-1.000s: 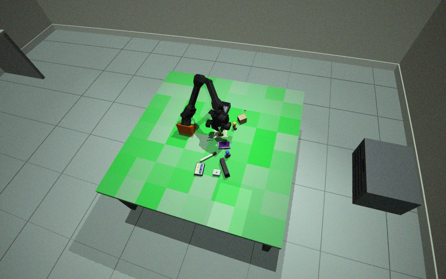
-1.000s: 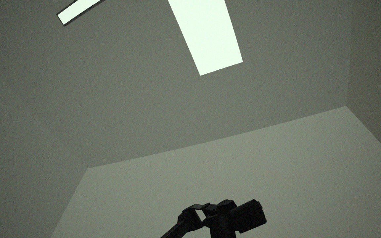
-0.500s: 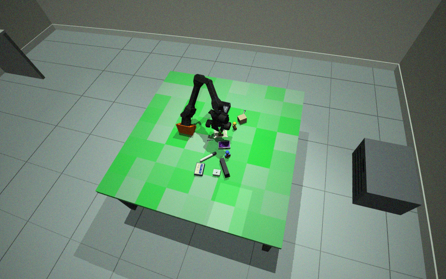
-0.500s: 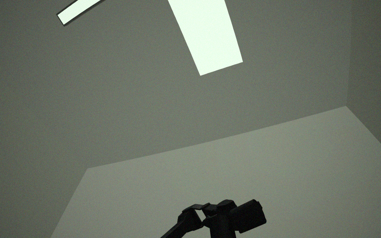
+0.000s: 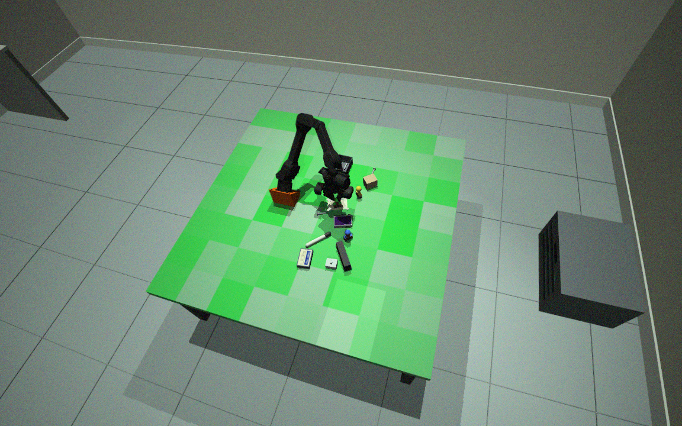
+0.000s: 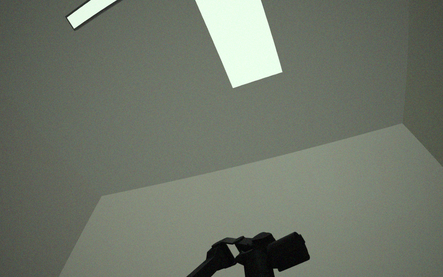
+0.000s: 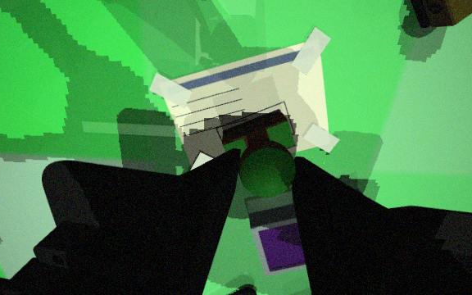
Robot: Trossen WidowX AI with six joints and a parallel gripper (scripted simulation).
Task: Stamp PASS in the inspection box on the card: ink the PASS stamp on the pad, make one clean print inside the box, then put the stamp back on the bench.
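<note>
My gripper (image 7: pixel 266 161) (image 5: pixel 336 200) is shut on the round green knob of the PASS stamp (image 7: pixel 267 177). The stamp's dark base sits low over the lower part of the cream card (image 7: pixel 310 94), inside its outlined inspection box (image 7: pixel 288 116). I cannot tell whether the base touches the paper. The card has a blue header stripe and is taped down at its corners. The purple ink pad (image 7: pixel 280 246) (image 5: pixel 343 220) lies just on the near side of the card, partly hidden by my fingers. In the exterior view only part of the arm (image 6: pixel 257 254) shows.
A yellow-knobbed stamp (image 5: pixel 359 190) (image 7: pixel 445 10) and a small cardboard box (image 5: pixel 370 181) stand beyond the card. A blue-knobbed stamp (image 5: pixel 348 233), a white marker (image 5: pixel 318 239), a black bar (image 5: pixel 343 255), a blue-and-white card (image 5: pixel 305 258) and a small white block (image 5: pixel 331 262) lie on the green table (image 5: pixel 280 296).
</note>
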